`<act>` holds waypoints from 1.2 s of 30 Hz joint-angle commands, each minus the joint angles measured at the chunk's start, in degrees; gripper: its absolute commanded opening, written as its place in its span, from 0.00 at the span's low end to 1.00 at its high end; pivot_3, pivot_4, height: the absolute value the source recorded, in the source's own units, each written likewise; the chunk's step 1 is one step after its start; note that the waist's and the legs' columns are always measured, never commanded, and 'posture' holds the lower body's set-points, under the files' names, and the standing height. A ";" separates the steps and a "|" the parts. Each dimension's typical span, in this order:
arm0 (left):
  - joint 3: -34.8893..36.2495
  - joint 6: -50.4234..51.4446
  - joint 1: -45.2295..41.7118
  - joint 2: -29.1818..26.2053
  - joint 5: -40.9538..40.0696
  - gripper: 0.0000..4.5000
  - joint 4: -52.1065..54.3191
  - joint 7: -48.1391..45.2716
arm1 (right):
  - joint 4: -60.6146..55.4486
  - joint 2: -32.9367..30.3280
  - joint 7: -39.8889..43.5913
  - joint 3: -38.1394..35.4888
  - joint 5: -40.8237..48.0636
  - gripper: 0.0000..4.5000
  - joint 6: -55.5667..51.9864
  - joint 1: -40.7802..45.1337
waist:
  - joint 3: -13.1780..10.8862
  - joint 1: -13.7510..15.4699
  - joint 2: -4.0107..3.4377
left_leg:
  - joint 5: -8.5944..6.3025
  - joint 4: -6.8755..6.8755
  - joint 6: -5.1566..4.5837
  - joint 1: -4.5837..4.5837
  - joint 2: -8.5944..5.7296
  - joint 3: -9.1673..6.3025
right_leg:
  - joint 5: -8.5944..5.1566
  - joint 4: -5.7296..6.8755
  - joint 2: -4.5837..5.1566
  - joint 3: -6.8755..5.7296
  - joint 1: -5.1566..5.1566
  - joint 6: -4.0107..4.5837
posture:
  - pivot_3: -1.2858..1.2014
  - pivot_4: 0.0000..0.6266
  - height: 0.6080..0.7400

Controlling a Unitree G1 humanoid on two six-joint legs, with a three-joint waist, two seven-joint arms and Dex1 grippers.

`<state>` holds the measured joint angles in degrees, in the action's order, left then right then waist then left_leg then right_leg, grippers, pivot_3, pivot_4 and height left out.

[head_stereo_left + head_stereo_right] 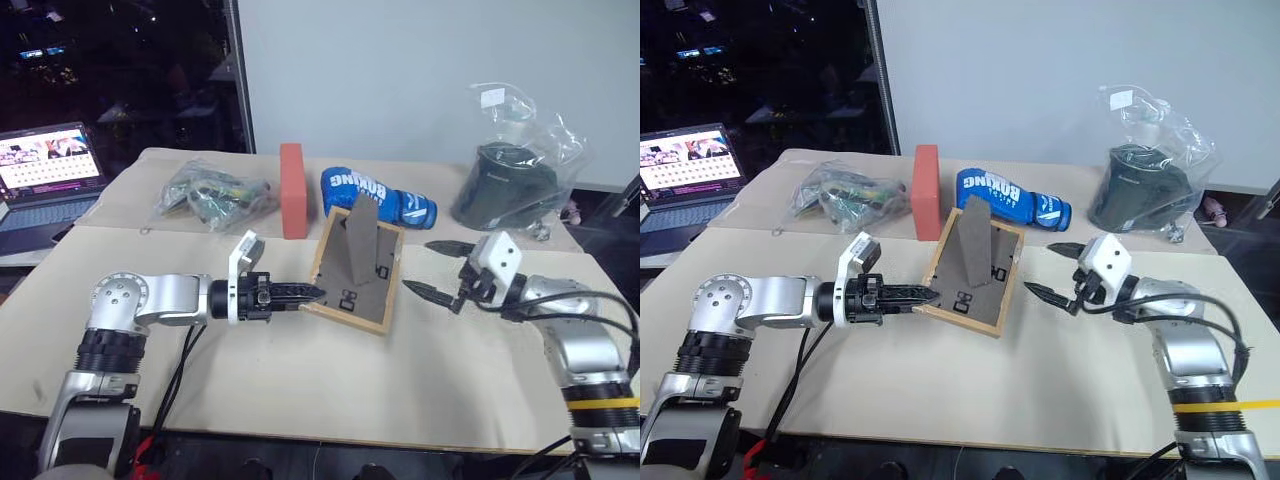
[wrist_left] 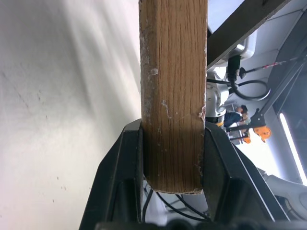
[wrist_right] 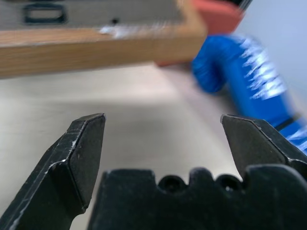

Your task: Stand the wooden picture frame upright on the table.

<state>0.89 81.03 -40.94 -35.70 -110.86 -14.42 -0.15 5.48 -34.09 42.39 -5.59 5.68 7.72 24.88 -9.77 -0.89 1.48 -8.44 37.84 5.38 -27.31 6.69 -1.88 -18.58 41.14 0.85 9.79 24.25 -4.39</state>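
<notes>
The left eye view shows the wooden picture frame (image 1: 357, 271) near the middle of the table (image 1: 300, 370), dark back facing up and toward the camera, its fold-out stand (image 1: 357, 245) swung out and pointing upward. The frame is tilted rather than upright: its left edge is pinched by the left gripper (image 1: 305, 293), whose two fingers are clamped on the light wood border (the left wrist view has the border squarely between both pads), while the lower edge looks close to the tabletop or resting on it, which cannot be told for sure. The right gripper (image 1: 430, 268) hangs just beside the frame's right edge with its fingers spread wide and nothing between them.

Judged from this, the stand is already opened and the frame is gripped and partly raised. Still to do: bring it up onto its bottom edge and stand foot, picture side facing out, then let go. The red-orange block (image 1: 292, 190) and blue boxing glove (image 1: 375, 195) sit just behind, leaving room.
</notes>
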 commanded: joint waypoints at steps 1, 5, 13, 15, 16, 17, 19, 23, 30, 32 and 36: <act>-0.04 -2.11 0.63 2.23 -2.14 0.25 1.23 1.02 | 4.20 0.27 -18.68 0.42 -17.26 0.99 18.52 -1.67 | 0.00 0.27 0.00 | 0.01 0.00 0.01 -0.02 -0.01 0.00 | 0.02 -0.01 0.00 0.00 0.01 0.02 | 0.52 0.24 0.43; 2.28 -3.23 0.96 5.33 -2.14 0.25 2.05 1.76 | 6.61 0.96 -27.34 3.11 -25.23 0.99 26.98 -0.70 | 0.00 0.34 0.00 | 0.01 0.00 0.01 -0.07 -0.04 0.01 | 0.16 0.02 0.03 0.00 0.07 0.27 | 0.52 0.24 0.43; 3.75 -3.13 1.56 6.34 -2.14 0.25 3.00 3.03 | 4.99 -0.28 -36.07 7.91 -36.55 0.99 36.30 1.76 | 0.00 0.09 0.00 | 0.02 0.02 0.02 -0.03 -0.04 -0.01 | 0.16 0.09 0.03 0.00 0.03 0.27 | 0.52 0.24 0.43; 3.32 -2.82 1.64 5.78 -2.14 0.25 2.98 3.42 | 4.71 -0.81 -37.43 8.38 -38.51 0.99 37.40 2.19 | -0.01 0.18 0.00 | 0.02 0.02 0.02 -0.03 -0.04 -0.01 | 0.16 0.09 0.03 0.00 0.01 0.27 | 0.52 0.24 0.43; 3.13 -2.69 1.66 5.55 -2.14 0.25 3.03 3.51 | 4.71 -1.07 -37.86 8.61 -39.15 0.99 37.70 2.33 | 0.00 0.19 0.00 | 0.02 0.03 0.02 -0.04 -0.04 -0.01 | 0.16 0.08 0.03 0.00 0.01 0.26 | 0.52 0.24 0.43; 3.06 -2.65 1.72 5.48 -2.14 0.25 3.18 3.55 | 4.73 -1.30 -38.17 8.75 -39.48 0.99 37.89 2.35 | 0.00 0.20 0.00 | 0.02 0.03 0.02 -0.04 -0.04 -0.01 | 0.16 0.08 0.03 0.00 0.00 0.26 | 0.52 0.24 0.43; 3.61 -2.70 1.87 5.90 -2.14 0.25 3.20 2.92 | 5.32 -1.63 -38.08 9.10 -38.78 0.88 38.27 2.37 | 0.00 0.20 0.00 | 0.02 0.04 0.02 -0.04 -0.04 -0.01 | 0.16 0.08 0.03 0.00 0.00 0.27 | 0.52 0.24 0.43; 2.85 -1.96 2.38 4.00 -2.14 0.25 4.44 1.67 | 5.13 -2.69 -39.55 8.64 -39.45 0.62 39.12 1.94 | -0.01 0.06 0.00 | 0.02 0.05 0.02 -0.04 -0.04 -0.02 | 0.16 0.11 0.03 0.00 0.01 0.27 | 0.52 0.24 0.43; 2.51 -1.90 1.93 1.48 -2.14 0.47 4.25 0.01 | 6.28 -4.41 -41.34 8.56 -39.88 0.37 41.18 1.86 | -0.01 0.03 0.00 | 0.02 0.10 0.02 -0.03 -0.04 -0.02 | 0.16 0.21 0.03 0.00 0.02 0.27 | 0.52 0.24 0.43; 2.24 -2.69 2.37 0.50 -2.14 0.64 4.49 0.77 | 6.56 -4.52 -41.06 8.74 -39.41 0.29 41.56 2.04 | -0.01 -0.09 0.00 | 0.02 0.11 0.02 -0.02 -0.04 -0.03 | 0.15 0.26 0.03 0.00 0.02 0.28 | 0.52 0.24 0.43; 4.04 -3.21 3.24 -3.47 -2.14 0.96 4.63 -0.26 | 7.50 -4.50 -37.38 9.87 -34.31 0.28 40.90 2.77 | -0.01 -0.08 0.01 | 0.01 0.22 0.02 -0.03 -0.05 -0.04 | 0.07 0.46 0.03 0.00 0.04 0.32 | 0.52 0.24 0.43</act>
<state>2.77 78.21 -37.81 -37.36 -112.53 -11.02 0.65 13.83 -38.05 4.19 5.70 -33.65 48.61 26.04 -9.78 -0.98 1.50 -8.43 38.09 5.40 -27.33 6.64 -1.92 -18.53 41.66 0.89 9.79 24.30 -4.07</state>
